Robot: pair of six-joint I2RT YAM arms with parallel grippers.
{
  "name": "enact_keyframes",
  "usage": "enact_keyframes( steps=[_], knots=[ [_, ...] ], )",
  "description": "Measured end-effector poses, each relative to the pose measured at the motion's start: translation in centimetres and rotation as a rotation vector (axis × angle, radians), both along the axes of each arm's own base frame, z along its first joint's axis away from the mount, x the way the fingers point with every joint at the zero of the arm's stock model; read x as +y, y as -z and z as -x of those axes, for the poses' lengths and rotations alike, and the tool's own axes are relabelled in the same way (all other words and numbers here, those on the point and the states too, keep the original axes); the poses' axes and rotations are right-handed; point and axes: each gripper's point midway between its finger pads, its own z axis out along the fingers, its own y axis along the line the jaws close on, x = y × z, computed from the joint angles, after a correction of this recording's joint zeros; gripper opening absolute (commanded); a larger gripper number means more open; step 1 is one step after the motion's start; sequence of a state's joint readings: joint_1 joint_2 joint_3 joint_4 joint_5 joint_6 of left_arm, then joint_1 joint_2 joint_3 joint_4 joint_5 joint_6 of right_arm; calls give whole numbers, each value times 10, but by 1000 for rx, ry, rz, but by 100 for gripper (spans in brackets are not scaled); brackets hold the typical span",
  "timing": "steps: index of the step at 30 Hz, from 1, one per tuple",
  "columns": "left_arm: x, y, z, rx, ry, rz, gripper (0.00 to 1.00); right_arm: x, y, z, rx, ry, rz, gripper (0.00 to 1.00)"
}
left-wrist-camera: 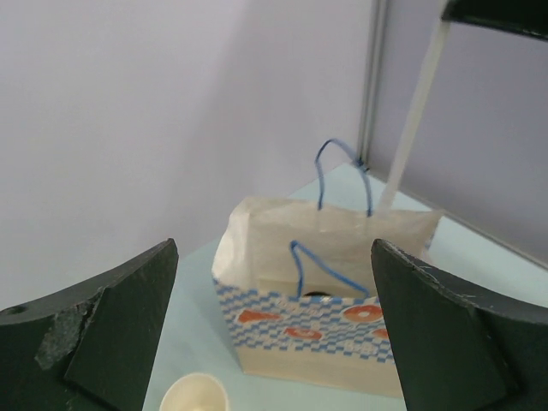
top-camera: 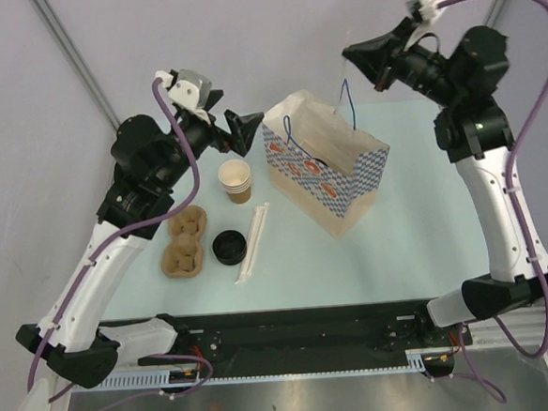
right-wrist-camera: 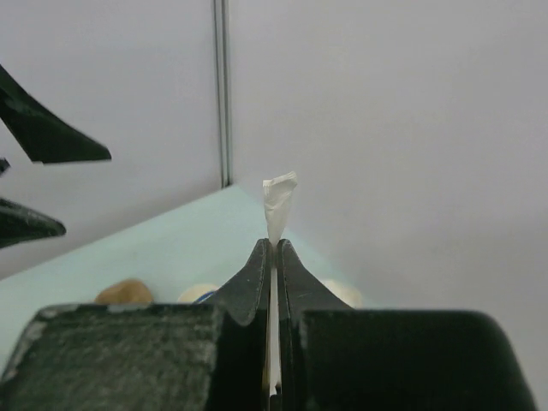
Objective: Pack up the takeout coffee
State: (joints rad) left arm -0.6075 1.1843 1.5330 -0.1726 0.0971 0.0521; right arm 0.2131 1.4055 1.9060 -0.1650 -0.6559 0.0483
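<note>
Your left gripper (left-wrist-camera: 274,247) is hovering wide open beside the paper bag (top-camera: 335,197); your right gripper (right-wrist-camera: 272,248) is pinching a wrapped straw (right-wrist-camera: 279,199) above it. The takeout coffee (left-wrist-camera: 319,294) is sitting inside, lid barely showing.

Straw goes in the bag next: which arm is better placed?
Right. The right pincer is shut on a straw hanging right by the open top of the bag. The left pincer stands open and empty beside the bag.
</note>
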Motion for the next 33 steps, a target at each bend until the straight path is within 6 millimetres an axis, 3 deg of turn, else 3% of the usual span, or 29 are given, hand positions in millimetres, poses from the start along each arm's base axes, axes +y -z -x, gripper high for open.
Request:
enact_keyframes(
  steps=[7, 12, 19, 22, 23, 26, 29, 33],
  knots=[
    [39, 53, -32, 185, -92, -17, 100, 29, 95, -43, 196, 28, 203, 0],
    [39, 92, -32, 287, -75, -44, 100, 37, 153, -58, 311, 38, 337, 0],
    [48, 114, -33, 361, -82, -45, 100, 43, 218, -65, 452, 4, 417, 0],
    [57, 123, -35, 407, -102, -41, 99, 46, 240, -66, 508, -22, 435, 20],
    [59, 127, -35, 425, -105, -41, 100, 47, 246, -67, 521, -30, 441, 33],
    [66, 142, -36, 492, -111, -48, 99, 50, 264, -70, 562, -50, 458, 52],
    [73, 159, -42, 574, -125, -50, 99, 53, 276, -70, 590, -66, 470, 64],
    [84, 172, -50, 670, -153, -63, 99, 55, 272, -68, 597, -76, 453, 79]
  ],
)
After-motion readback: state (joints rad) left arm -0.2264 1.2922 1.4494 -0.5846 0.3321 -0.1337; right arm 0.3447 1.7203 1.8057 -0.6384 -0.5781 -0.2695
